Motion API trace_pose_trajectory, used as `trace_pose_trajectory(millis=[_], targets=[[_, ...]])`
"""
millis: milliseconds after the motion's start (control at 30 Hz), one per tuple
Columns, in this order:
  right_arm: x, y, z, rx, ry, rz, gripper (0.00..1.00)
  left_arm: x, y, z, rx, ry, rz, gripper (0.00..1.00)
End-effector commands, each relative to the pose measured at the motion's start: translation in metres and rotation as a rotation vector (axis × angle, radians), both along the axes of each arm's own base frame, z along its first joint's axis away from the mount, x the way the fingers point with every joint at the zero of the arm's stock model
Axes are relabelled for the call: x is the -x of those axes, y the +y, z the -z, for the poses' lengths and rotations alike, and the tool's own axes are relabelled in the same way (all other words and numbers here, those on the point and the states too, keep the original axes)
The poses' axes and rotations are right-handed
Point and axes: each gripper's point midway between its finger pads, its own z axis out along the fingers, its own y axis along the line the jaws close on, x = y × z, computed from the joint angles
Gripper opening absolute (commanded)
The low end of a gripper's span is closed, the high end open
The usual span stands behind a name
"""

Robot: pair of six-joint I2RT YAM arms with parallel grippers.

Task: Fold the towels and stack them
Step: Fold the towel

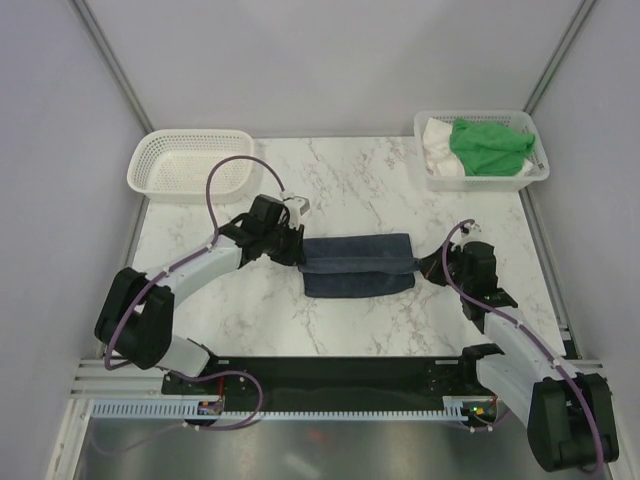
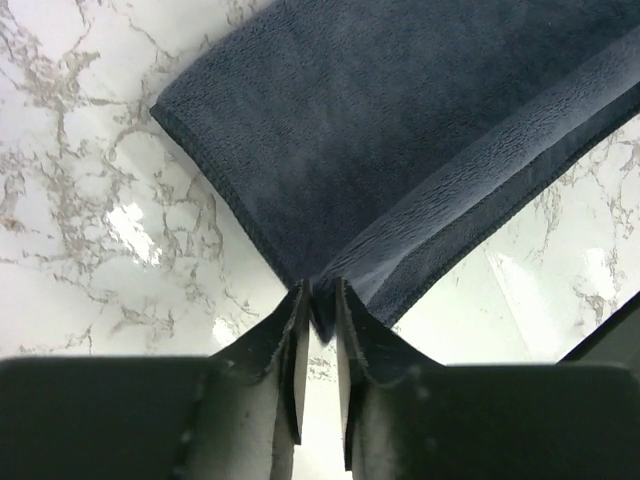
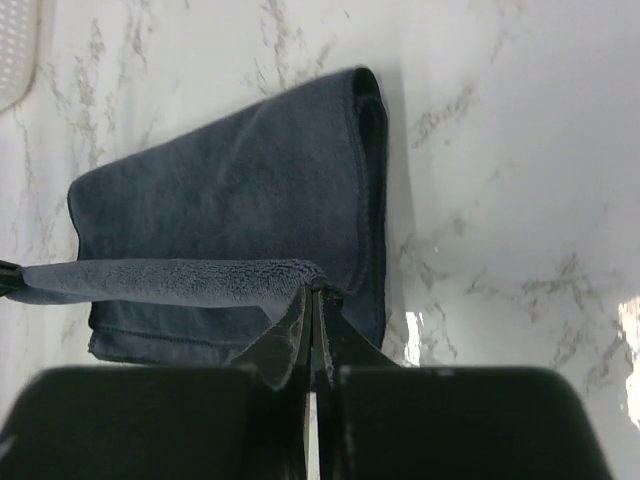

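Left arm and right arm both reach low toward the middle, left gripper jaws a sliver apart, right gripper pinched totally tight.

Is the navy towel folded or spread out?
Folded: the navy towel lies doubled in a narrow band, layers showing along its edge.

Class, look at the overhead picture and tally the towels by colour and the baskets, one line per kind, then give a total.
navy towel: 1
green towel: 1
white towel: 1
white mesh basket: 2
Total: 5
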Motion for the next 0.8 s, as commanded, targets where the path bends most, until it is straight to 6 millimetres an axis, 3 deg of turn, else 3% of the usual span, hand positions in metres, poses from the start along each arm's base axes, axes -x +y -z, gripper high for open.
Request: trace_pose_trajectory(millis=[0,200,367,433,567,667,767], targets=[[0.010,-0.002,0.011,-0.026,0.054,0.032,0.08,-0.002,-0.004,-0.010,0.032,-0.059,-0.028,0.25],[0.031,-0.009,0.029,0.002,0.167,0.054,0.24,0.018,-0.001,-0.016,0.067,-0.038,-0.030,0.40],[0.044,-0.024,0.024,0.026,0.241,0.153,0.41,0.031,0.000,-0.030,0.105,-0.013,-0.046,0.42],[0.047,-0.030,0.019,0.032,0.276,0.203,0.43,0.029,-0.002,-0.038,0.123,-0.019,-0.061,0.43],[0.037,-0.030,-0.004,0.020,0.244,0.220,0.43,0.022,-0.006,-0.046,0.144,-0.010,-0.094,0.42],[0.022,-0.029,-0.021,0.025,0.212,0.211,0.42,0.018,-0.009,-0.033,0.121,0.031,-0.103,0.41],[0.005,-0.025,-0.025,0.052,0.207,0.169,0.42,0.008,-0.007,-0.021,0.080,0.039,-0.132,0.42]])
